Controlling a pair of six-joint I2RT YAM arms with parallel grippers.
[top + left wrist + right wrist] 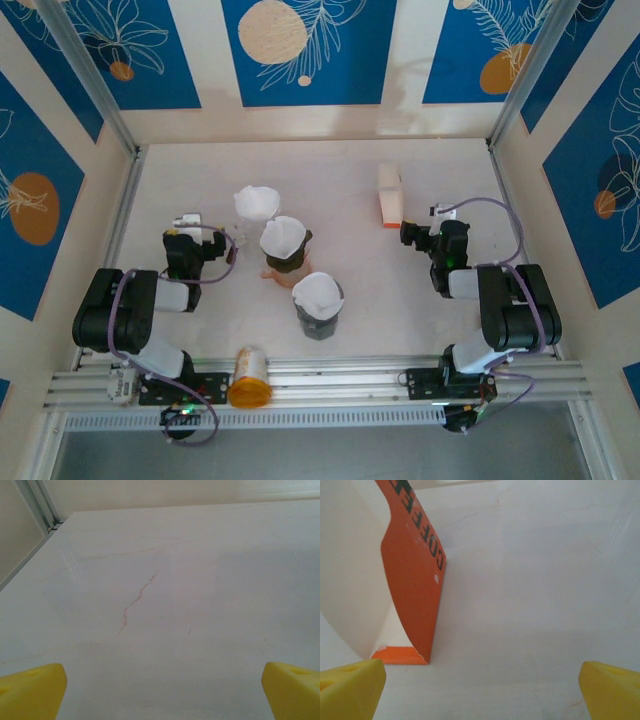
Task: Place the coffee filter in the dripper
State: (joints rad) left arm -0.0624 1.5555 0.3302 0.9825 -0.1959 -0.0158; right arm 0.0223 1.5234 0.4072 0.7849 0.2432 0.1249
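Left gripper (162,689), right gripper (481,689): both spread wide, empty. Coffee filter (318,291) sits in dark dripper (320,324), mid-table between my arms. Filter box (415,580) near right gripper. Placement looks done.

Bright even light, soft shadows, sharp focus

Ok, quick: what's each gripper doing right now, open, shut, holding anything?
Left gripper: open, holding nothing, over the table.
Right gripper: open, holding nothing, orange box just ahead.
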